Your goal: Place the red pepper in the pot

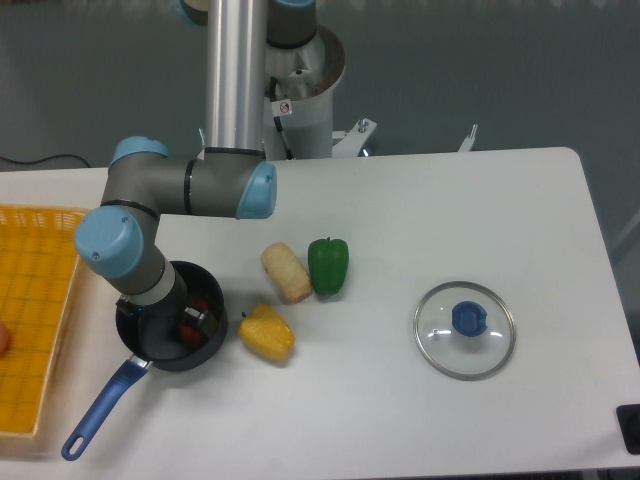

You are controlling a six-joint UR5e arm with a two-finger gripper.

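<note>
Camera: one pot (160,345), one red pepper (187,328) inside; fingers (185,322) down in pot, grip state unclear.

The arm (200,187) consists of silver-grey cylindrical link tubes joined by darker grey joint housings. Each joint is closed by a rounded light-blue end cap. A tall polished aluminium tube rises vertically to the upper frame edge. The base is a pale, round housing bearing a small red-and-white circular label, with thin cables running alongside it.
</note>
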